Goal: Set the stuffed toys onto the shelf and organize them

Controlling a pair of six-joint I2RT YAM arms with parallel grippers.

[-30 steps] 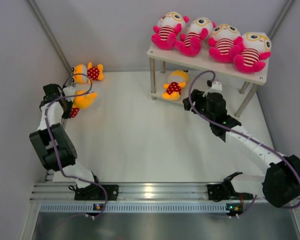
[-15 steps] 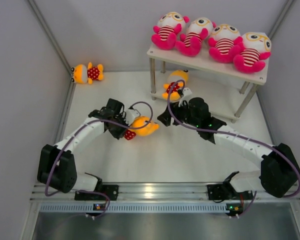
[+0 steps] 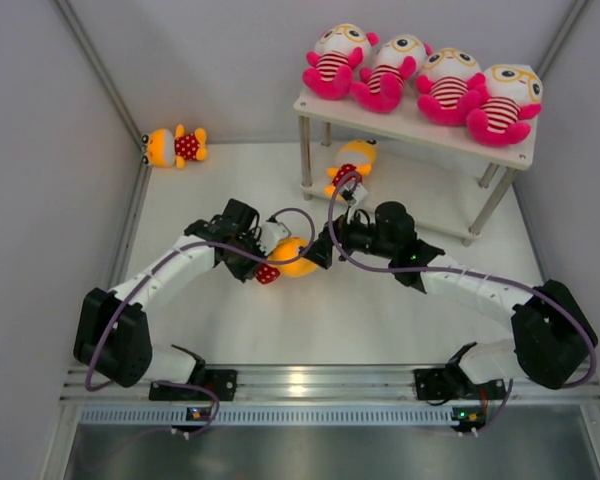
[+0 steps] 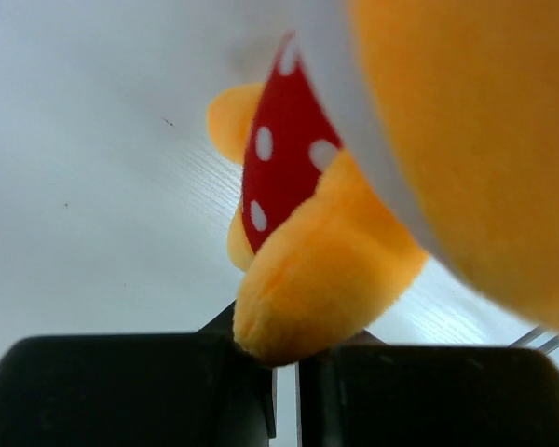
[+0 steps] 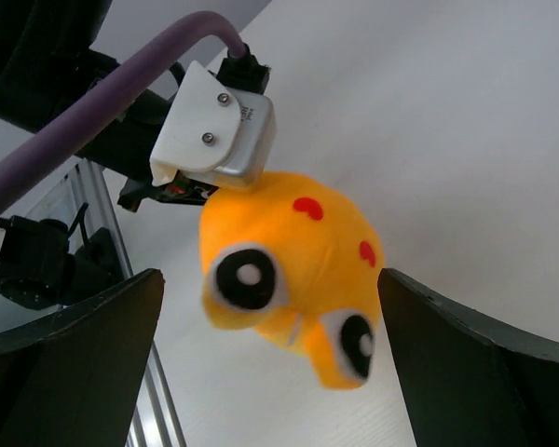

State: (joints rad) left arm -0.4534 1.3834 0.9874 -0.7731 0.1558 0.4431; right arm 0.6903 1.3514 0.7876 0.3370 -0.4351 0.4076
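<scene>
The left pincer (image 3: 264,266) pinched an orange-yellow dotted doll (image 3: 292,256) by a limb before the wide-spread right pincer (image 3: 322,250), seemingly a handover toward the shelf (image 3: 400,122).

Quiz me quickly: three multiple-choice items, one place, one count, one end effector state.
1. Where is the orange doll in the left end effector? A) lower shelf tier B) lifted over the mid-table C) far-left corner.
2. Pink dolls on the top board? A) two B) three C) four.
3. The right end effector is A) open B) shut on a pink doll C) out of view.
B: it hangs over the table's middle. C: four in a row. A: fingers apart beside the doll's head.
</scene>
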